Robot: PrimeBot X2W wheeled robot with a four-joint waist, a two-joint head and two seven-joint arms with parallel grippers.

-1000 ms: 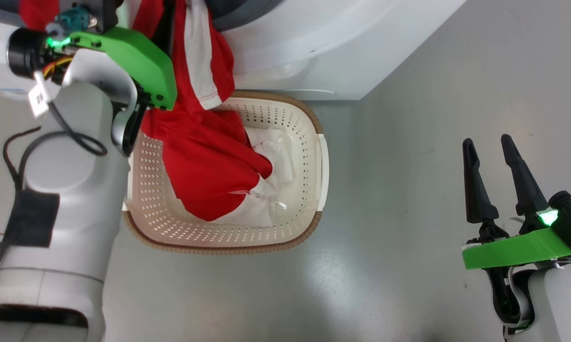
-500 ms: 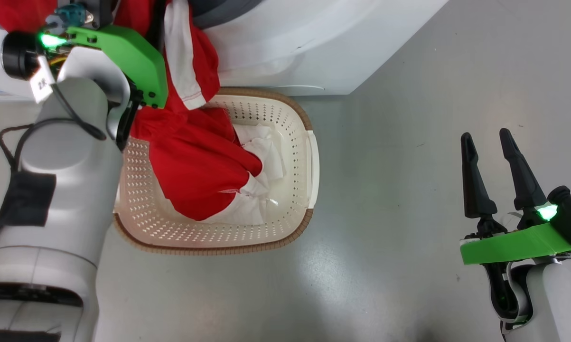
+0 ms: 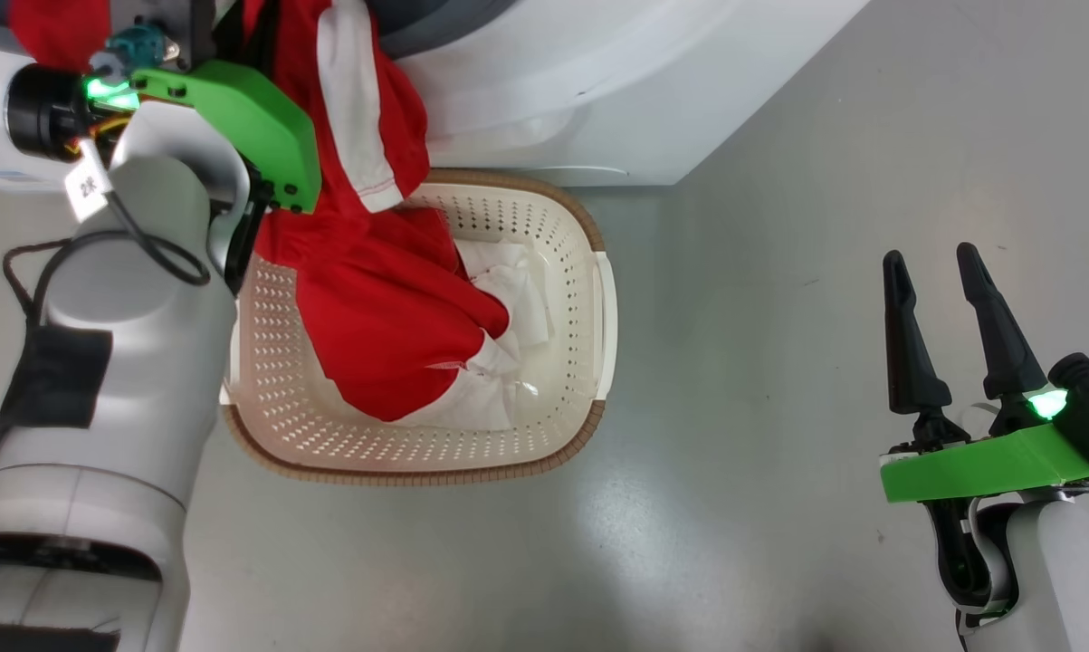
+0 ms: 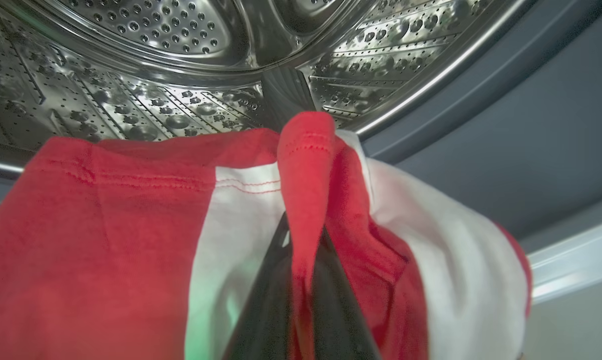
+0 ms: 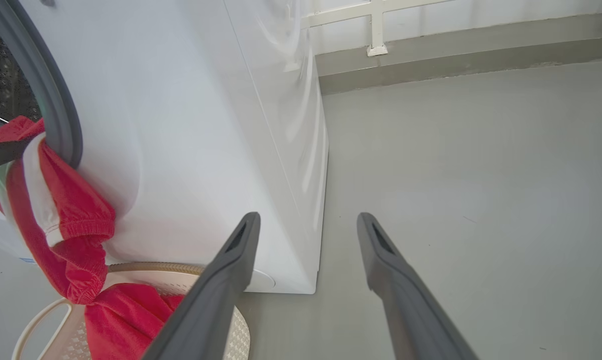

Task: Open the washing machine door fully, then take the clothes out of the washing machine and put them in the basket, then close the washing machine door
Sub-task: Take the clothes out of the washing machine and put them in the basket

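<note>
Red and white clothes [image 3: 390, 317] hang from the mouth of the washing machine [image 3: 598, 91] down into the cream basket [image 3: 544, 235] on the floor before it. In the left wrist view my left gripper [image 4: 305, 230] is at the drum's lip, shut on a fold of the clothes [image 4: 130, 225], with the steel drum [image 4: 180, 30] behind. My right gripper [image 3: 931, 258] stands open over bare floor at the lower right, well apart from the basket. The right wrist view has its fingers [image 5: 240, 250] spread beside the washing machine [image 5: 205, 125]. The washing machine door is out of view.
The grey rubber ring [image 4: 481, 100] rims the drum opening. My pale left forearm [image 3: 128, 344] covers the basket's left side. Grey floor [image 3: 779, 362] spreads between the basket and the right gripper. A wall base [image 5: 456, 50] runs behind the machine.
My left gripper has closed on the red fabric at the drum's lip. The head view has shifted a little. The right gripper has stayed open and in place.
</note>
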